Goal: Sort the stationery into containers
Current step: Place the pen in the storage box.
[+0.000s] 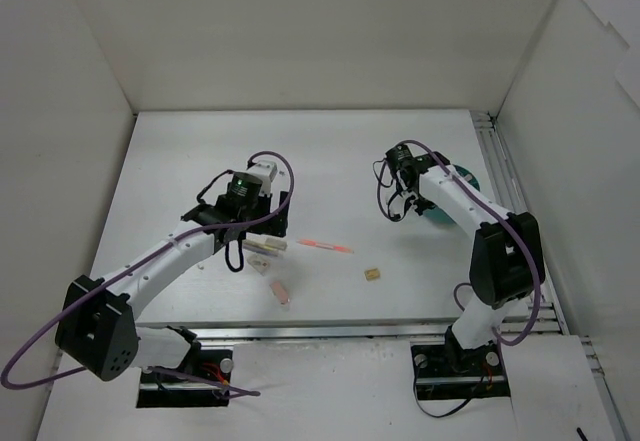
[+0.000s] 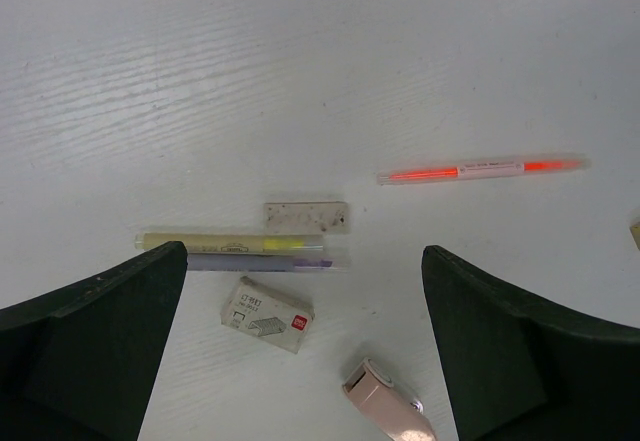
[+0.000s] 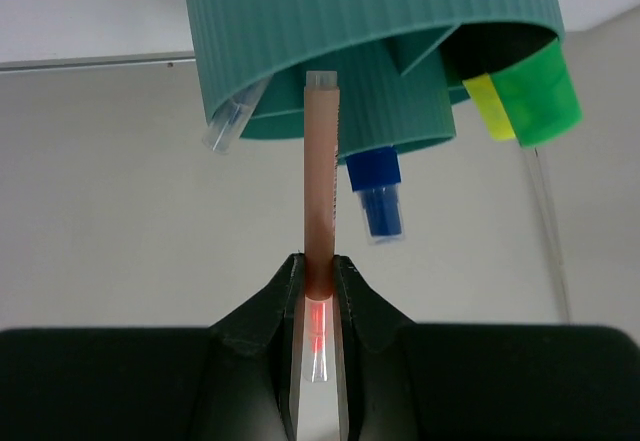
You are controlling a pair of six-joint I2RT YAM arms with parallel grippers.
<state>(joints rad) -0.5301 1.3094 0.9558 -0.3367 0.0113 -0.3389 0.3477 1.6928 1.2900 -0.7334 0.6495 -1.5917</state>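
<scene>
Robotics lab test cell: a white worktop (image 1: 300,141) boxed in on three sides by plain white panels (image 1: 300,31). A left arm (image 1: 170,256) and right arm (image 1: 470,206) are bolted at its near edge, trailing purple cables (image 1: 272,154). A metal rail (image 1: 490,146) runs along its right side.

tub (image 3: 370,21) — ribbed teal, pen (image 3: 321,191) — salmon pink

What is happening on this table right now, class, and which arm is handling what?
A sorting job is under way. The right claw is shut on a pink pen, its far end at the teal tub, which holds capped markers. The left claw is open and empty above a beige stick, a small box and another pen lying on the table.
</scene>
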